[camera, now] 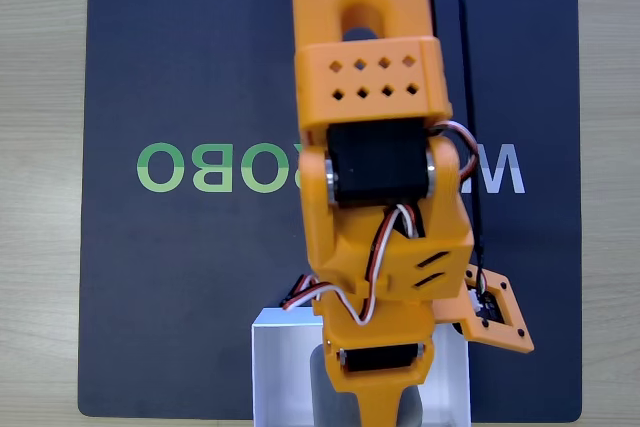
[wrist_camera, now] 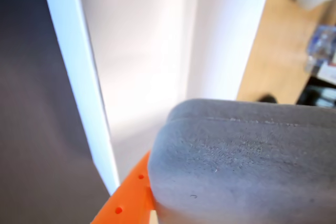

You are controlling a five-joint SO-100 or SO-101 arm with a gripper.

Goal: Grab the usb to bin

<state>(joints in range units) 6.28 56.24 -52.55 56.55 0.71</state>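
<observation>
My gripper [camera: 372, 409] sits at the bottom centre of the fixed view, directly over the one white bin [camera: 270, 367]. In the wrist view an orange finger [wrist_camera: 128, 195] shows at the lower left, pressed against the side of the one grey usb [wrist_camera: 241, 161], which takes up the lower right of that frame. I see the single finger touching it there, and the block rides up close to the camera, so I read my jaws as clamped on the usb. In the fixed view, a dark grey sliver of it [camera: 322, 387] shows beside my fingers, inside the bin's outline. The bin's white walls and pale floor [wrist_camera: 142, 61] spread across the upper middle of the wrist view, below and behind the block. My orange arm [camera: 370, 77] runs down from the top centre of the fixed view. Beneath it lies one dark mat [camera: 180, 277] with green and white lettering, on a light wooden table [camera: 40, 197].
</observation>
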